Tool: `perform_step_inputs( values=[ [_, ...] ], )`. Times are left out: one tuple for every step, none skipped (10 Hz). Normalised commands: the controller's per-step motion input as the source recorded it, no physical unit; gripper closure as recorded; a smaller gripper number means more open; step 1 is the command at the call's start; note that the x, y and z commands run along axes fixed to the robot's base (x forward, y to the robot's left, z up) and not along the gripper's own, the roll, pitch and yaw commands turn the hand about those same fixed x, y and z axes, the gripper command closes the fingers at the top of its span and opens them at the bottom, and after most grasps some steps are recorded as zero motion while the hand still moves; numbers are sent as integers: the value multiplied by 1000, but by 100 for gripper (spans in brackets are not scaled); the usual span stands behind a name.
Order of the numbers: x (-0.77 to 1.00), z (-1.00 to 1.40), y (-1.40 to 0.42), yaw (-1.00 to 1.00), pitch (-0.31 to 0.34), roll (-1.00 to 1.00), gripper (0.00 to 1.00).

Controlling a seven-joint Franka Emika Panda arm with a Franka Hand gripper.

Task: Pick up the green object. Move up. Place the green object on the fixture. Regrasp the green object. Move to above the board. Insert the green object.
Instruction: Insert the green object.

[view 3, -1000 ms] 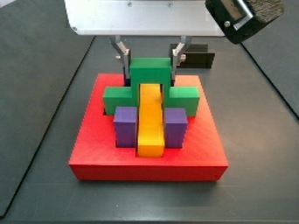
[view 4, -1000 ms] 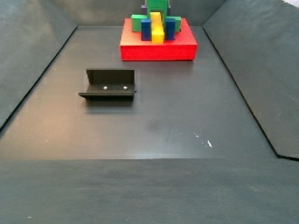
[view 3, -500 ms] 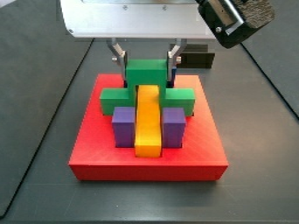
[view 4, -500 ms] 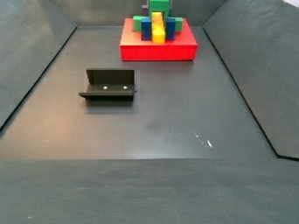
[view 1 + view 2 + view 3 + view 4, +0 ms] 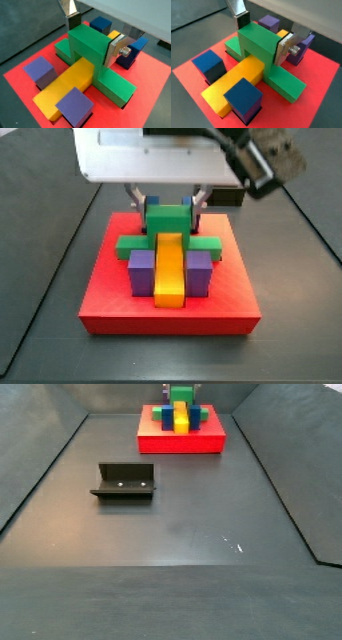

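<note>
The green object (image 5: 87,47) is a cross-shaped block standing on the red board (image 5: 20,75), its notch straddling the long yellow bar (image 5: 67,90). It also shows in the other wrist view (image 5: 258,45) and in both side views (image 5: 167,223) (image 5: 181,394). My gripper (image 5: 92,40) is over the board (image 5: 167,313), shut on the green object's upright top. One silver finger (image 5: 113,50) lies flat against its side and the other finger (image 5: 72,20) is at the opposite edge. The black fixture (image 5: 123,482) stands alone on the floor, well away from the board.
Two purple posts (image 5: 140,273) (image 5: 201,273) flank the yellow bar (image 5: 170,268) at the board's front. Blue posts (image 5: 100,23) (image 5: 130,52) stand behind the green object. Dark walls rise around the grey floor (image 5: 174,534).
My gripper has moved down with the green object, which now sits lower on the board, over the yellow bar. The fixture has not moved.
</note>
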Motion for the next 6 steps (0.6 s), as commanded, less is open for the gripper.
perform_step_inputs(
  values=[
    [163, -417, -169, 0, 39, 267, 100],
    [160, -369, -166, 0, 53, 273, 100],
    [151, -403, -91, 0, 47, 231, 100],
    [146, -420, -74, 0, 56, 233, 100],
    [54, 0, 0, 0, 31, 4, 100],
    [0, 0, 0, 0, 0, 0, 100]
  ],
)
